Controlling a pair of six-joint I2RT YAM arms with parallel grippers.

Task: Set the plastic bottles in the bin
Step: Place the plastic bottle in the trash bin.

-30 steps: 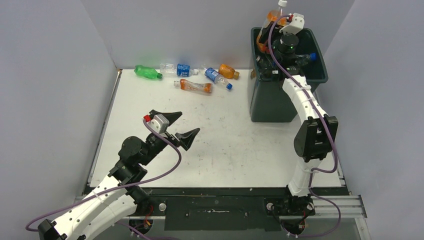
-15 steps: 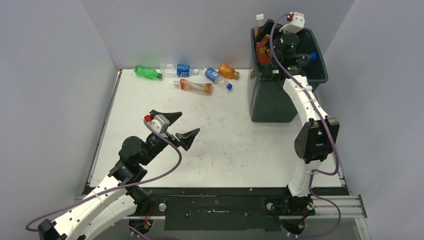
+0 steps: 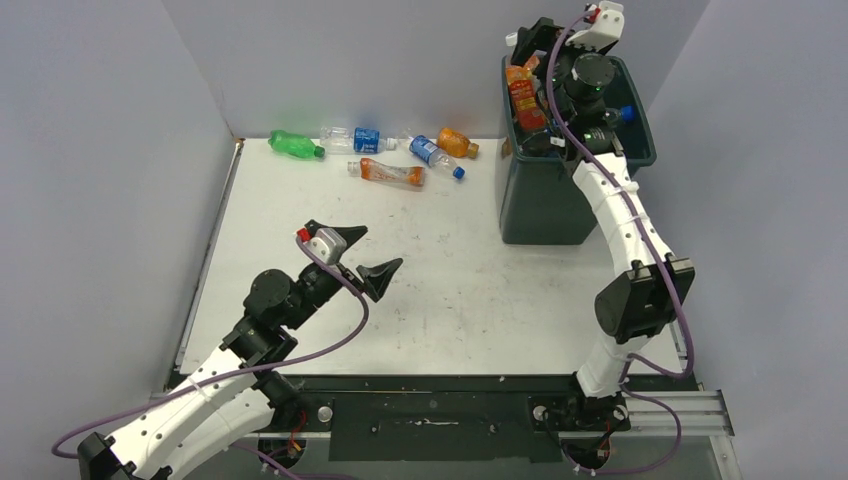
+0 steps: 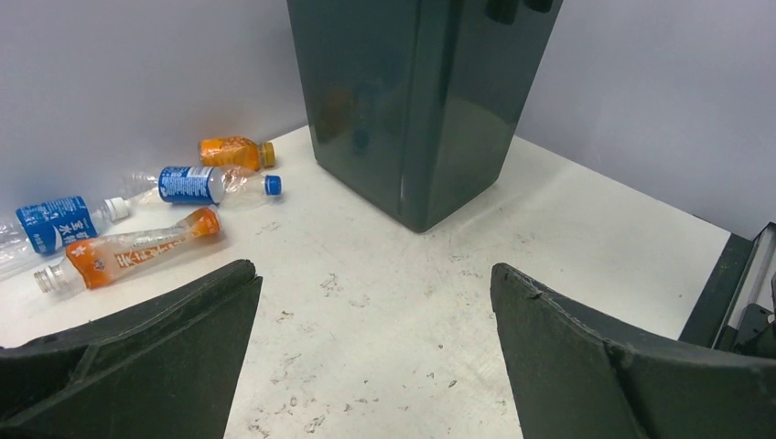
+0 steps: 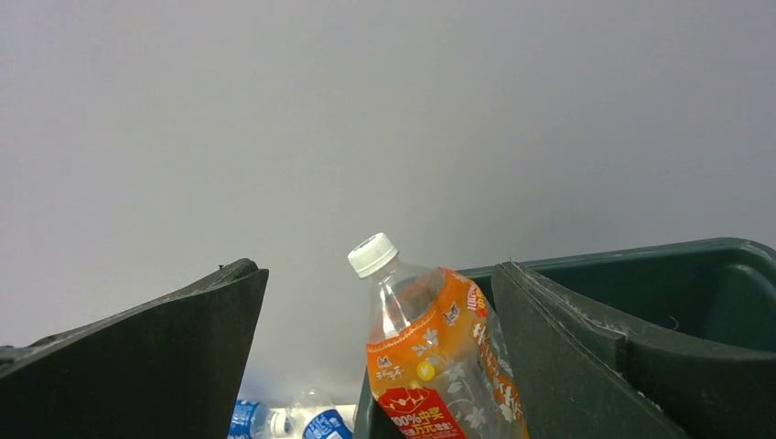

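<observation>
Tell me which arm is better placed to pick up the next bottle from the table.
Left. The left gripper is open over the table, facing the bottles along its far edge. The right gripper is open above the bin, farther from them.

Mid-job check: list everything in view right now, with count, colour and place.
Bottles on the table: 5; green, two clear with blue labels, clear and orange, orange; lying along the far edge, left of the bin.
Bin: 1, dark green, far right of the table.
Bottle in the bin: 1, orange with red label and white cap, poking above the rim; a blue cap shows deeper in; total inside cannot be told.
Table: 1, white, scuffed.
Left end effector: 1, black, open, empty, over the near left.
Right end effector: 1, black, open, empty, above the bin.
</observation>
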